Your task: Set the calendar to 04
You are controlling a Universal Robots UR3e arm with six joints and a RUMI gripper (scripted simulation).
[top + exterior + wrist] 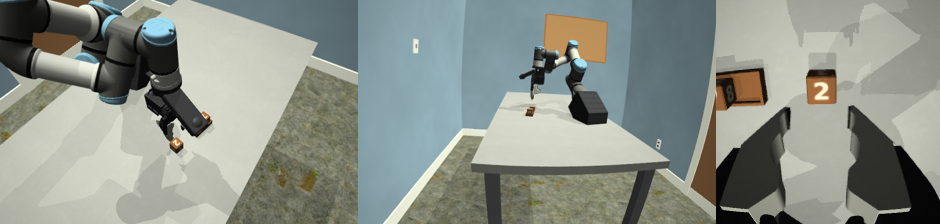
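Note:
An orange cube with a white 2 on top lies loose on the table, outside the tray. The orange tray stands just beside it and holds the other cube, whose top digit I cannot read for sure. The wrist's black mount partly hides the tray in the top view. My gripper hangs straight above the loose cube, well clear of it. Its fingers stand apart with nothing between them.
The pale table drops off a short way to the right of the tray. The arm's black base block stands at the back of the table. A stone floor lies below.

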